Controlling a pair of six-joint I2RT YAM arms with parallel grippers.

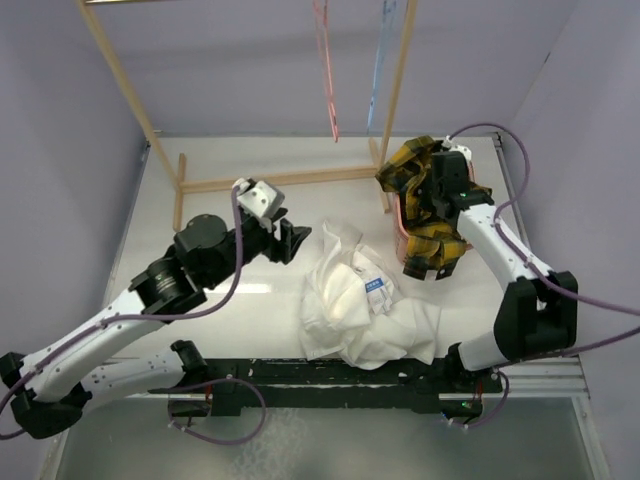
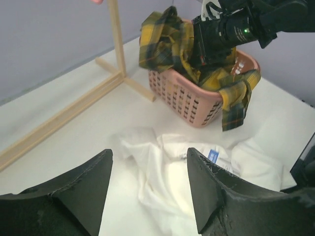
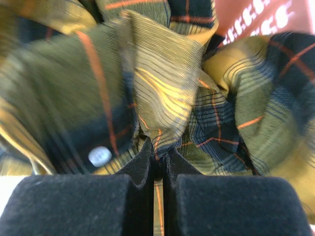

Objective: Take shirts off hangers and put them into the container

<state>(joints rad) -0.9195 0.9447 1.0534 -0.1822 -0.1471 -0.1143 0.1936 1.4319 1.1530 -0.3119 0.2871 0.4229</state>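
Both hangers, the pink-red one [image 1: 326,80] and the light blue one [image 1: 379,75], hang bare from the wooden rack [image 1: 270,181] at 12 o'clock in the top view, so the stripping half of the job looks done. The plaid shirt [image 1: 412,168] is bundled into the container [image 2: 186,101] at 2 o'clock on the bench [image 1: 210,310], but not fully: one part is piled above the far rim and another drapes over the near rim and hangs down outside. The right pincer [image 3: 157,158] is clenched on a fold of this plaid cloth, over the basket. The white shirt [image 1: 352,310] lies crumpled on the bench at about 5 o'clock, its small label up, outside the container and just beside its near wall. The left pincer [image 1: 289,241] sits at 9 o'clock of that shirt with its jaws spread and nothing between them. By my reading roughly half is left: tucking in the plaid overhang, then picking up the white shirt and putting it in the basket
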